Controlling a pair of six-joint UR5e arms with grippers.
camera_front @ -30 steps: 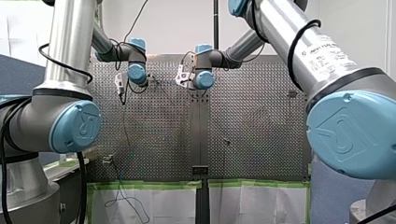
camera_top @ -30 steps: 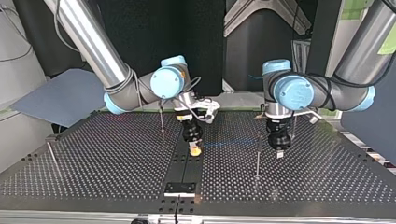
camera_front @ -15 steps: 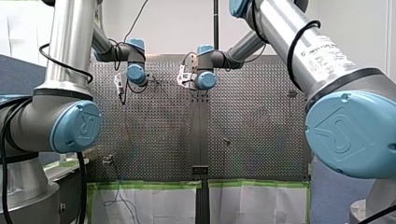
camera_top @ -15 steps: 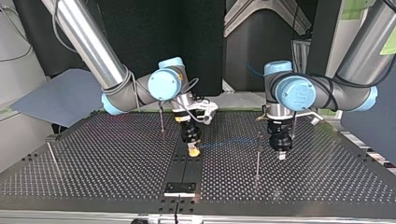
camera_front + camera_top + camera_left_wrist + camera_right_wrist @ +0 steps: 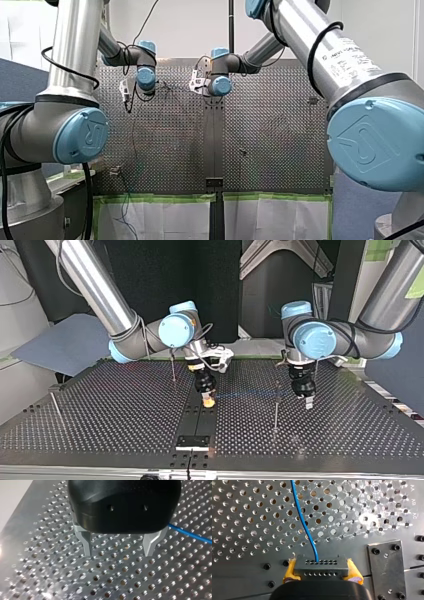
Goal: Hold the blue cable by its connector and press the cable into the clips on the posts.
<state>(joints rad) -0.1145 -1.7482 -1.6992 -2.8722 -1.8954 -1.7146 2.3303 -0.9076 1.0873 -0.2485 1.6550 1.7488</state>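
In the right wrist view my right gripper [image 5: 321,576] is shut, its yellow pads [image 5: 290,568] clamping a black connector block [image 5: 320,566]. A thin blue cable [image 5: 304,522] leaves the block and runs ahead over the perforated table. In the top view the cable [image 5: 247,393] stretches from my right gripper [image 5: 207,401] to a thin post [image 5: 276,407]. My left gripper [image 5: 308,402] hangs just beyond that post. Its metal fingers [image 5: 86,541] stand open with only the table between them. The cable [image 5: 192,535] passes beside one finger.
Other thin posts stand at the top view's left [image 5: 54,406] and behind my right gripper [image 5: 173,367]. A small metal plate [image 5: 387,567] is bolted to the dark centre strip beside the connector, and shows near the table's edge [image 5: 192,441] in the top view.
My left gripper has opened and slid a little toward the top view's right, away from the post. My right gripper still holds the connector, having barely shifted.
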